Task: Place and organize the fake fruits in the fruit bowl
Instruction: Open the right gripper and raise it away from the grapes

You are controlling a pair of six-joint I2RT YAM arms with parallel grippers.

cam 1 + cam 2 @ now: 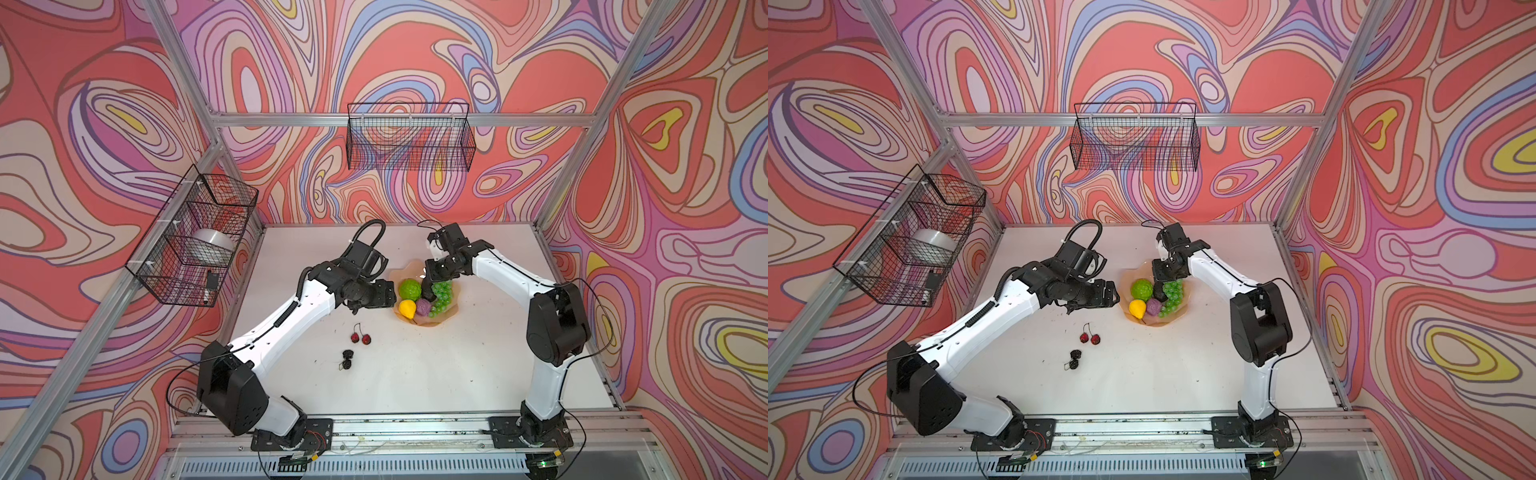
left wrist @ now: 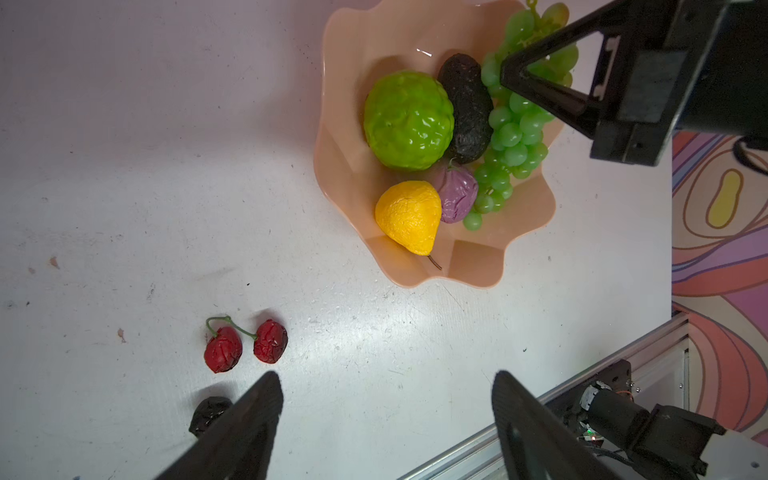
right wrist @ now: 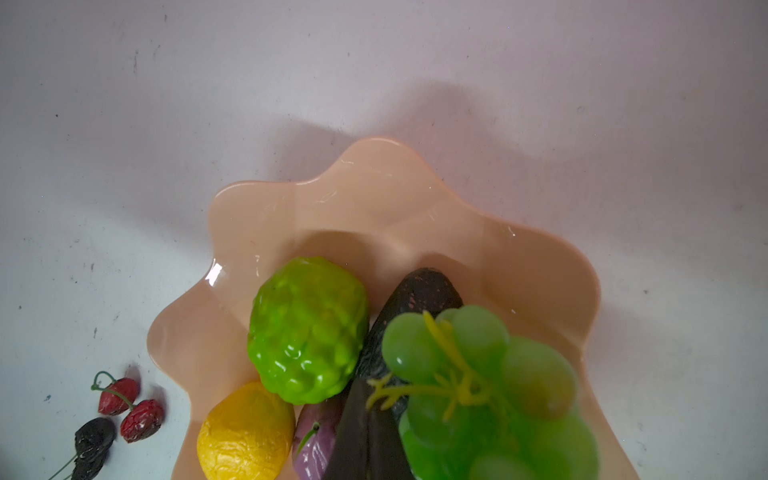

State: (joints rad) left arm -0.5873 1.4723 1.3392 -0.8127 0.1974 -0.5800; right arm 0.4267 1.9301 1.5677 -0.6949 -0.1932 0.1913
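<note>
The peach fruit bowl (image 1: 405, 266) (image 2: 345, 166) holds a bumpy lime-green ball (image 2: 409, 120), a dark avocado (image 2: 467, 108), a green grape bunch (image 3: 478, 374), a yellow fruit (image 2: 409, 216) and a purple ball (image 2: 457, 197). My right gripper (image 3: 365, 390) (image 1: 428, 286) is shut over the avocado. The grape stem lies against its tips; whether they pinch it does not show. On the table left of the bowl lie the red cherry pair (image 1: 360, 338) (image 2: 245, 345) and the black berries (image 1: 347, 359) (image 2: 208, 413). My left gripper (image 2: 386, 378) (image 1: 372, 308) hangs open and empty above the table, beside the bowl's left rim.
A wire basket (image 1: 166, 266) on the left wall holds a silver bowl (image 1: 214, 245). Another wire basket (image 1: 411, 137) hangs on the back wall. An aluminium rail (image 1: 395, 428) runs along the table's front edge.
</note>
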